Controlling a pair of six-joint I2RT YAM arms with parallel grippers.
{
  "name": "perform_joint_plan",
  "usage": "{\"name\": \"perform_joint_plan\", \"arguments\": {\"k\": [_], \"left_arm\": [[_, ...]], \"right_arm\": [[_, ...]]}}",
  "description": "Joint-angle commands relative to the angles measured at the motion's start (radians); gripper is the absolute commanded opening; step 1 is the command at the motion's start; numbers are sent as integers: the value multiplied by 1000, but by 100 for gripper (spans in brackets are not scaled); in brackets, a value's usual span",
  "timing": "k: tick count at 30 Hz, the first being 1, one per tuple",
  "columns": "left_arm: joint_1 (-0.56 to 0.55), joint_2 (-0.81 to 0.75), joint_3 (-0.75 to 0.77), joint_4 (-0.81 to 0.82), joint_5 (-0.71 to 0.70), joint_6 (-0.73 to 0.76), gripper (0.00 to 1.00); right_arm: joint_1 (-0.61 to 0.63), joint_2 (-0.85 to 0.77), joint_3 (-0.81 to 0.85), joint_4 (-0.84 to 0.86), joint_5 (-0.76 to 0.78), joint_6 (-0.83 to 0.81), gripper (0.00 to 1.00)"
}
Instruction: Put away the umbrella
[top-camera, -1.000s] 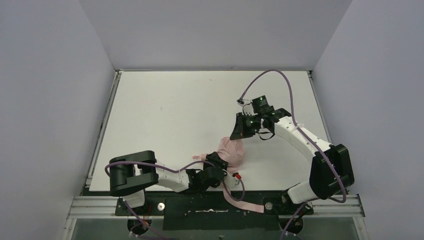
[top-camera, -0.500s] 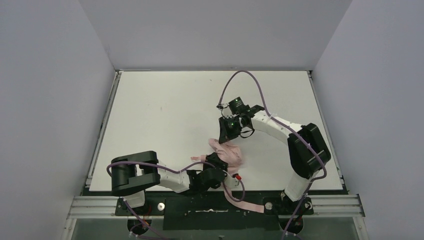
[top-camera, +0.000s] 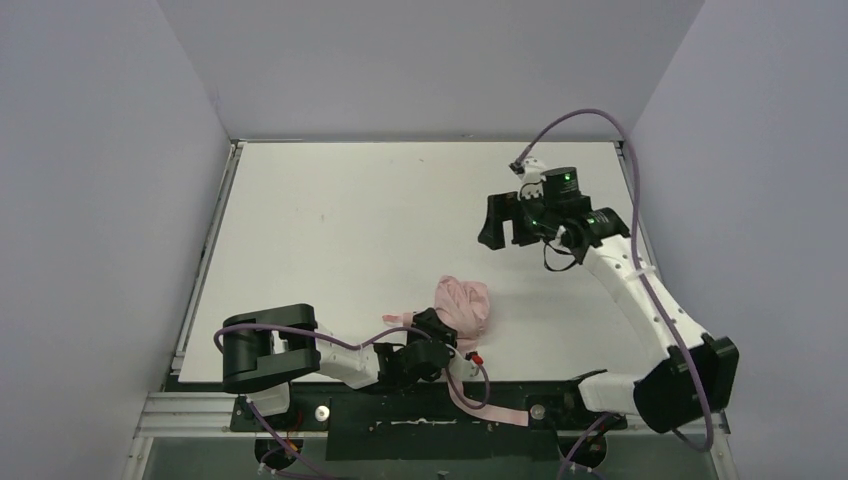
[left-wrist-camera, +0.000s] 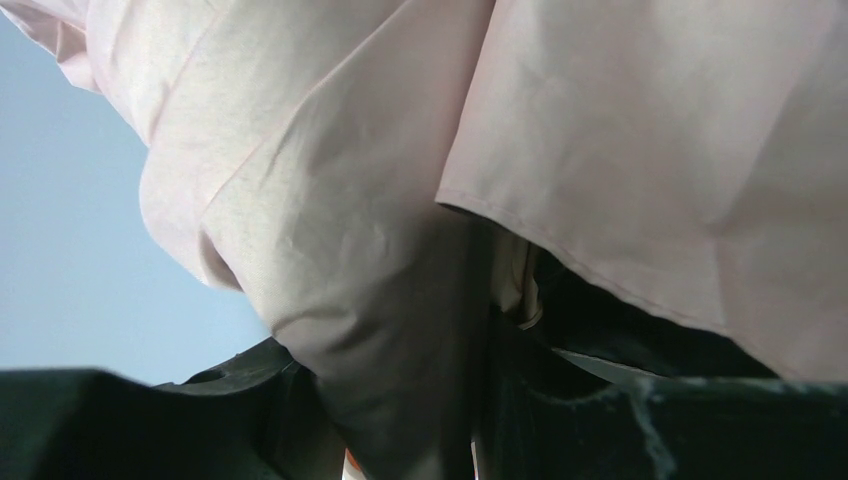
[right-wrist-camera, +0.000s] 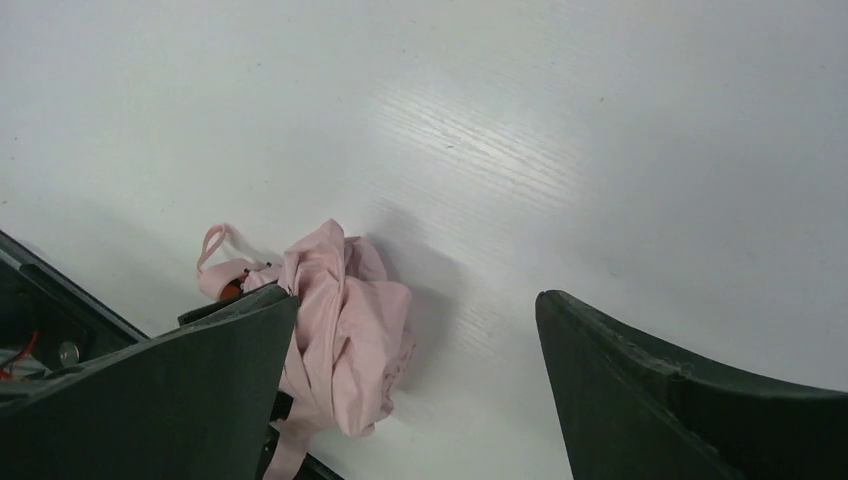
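The bunched pale pink fabric folding umbrella (top-camera: 466, 305) lies near the white table's (top-camera: 330, 210) front edge, its near end clamped in the left gripper (top-camera: 437, 330), the right gripper (top-camera: 498, 235) hanging wide open and empty well apart; the gathering looks unfinished, so the right one must next descend and tuck loose cloth.

Pink umbrella (top-camera: 463, 308), apparently collapsed, bunched on table (top-camera: 330, 220).

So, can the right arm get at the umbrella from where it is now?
Probably yes: the right gripper is open above the table, with nothing between it and the umbrella. The left gripper grips only its near side.
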Motion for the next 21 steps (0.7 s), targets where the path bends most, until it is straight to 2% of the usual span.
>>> {"name": "perform_joint_plan", "arguments": {"k": [1,5,9,15,21], "left_arm": [[-14,6,-19,-48,70,2,0],[-14,0,-19,-62,80,-4,0],[-14,-3,-16,-72,91,-10,0],[-14,4,-13,-69,96,-2,0],[-14,-10,-19,-66,102,9,0]], "right_arm": [[-10,-105,-82,-145,-109,-56,98],[1,-223,-235,-109,-165,42,100],[76,-295,-375,9,-171,130,100],[147,-202,-416,136,-177,97,100],[147,-54,-366,142,-214,-19,100]]}}
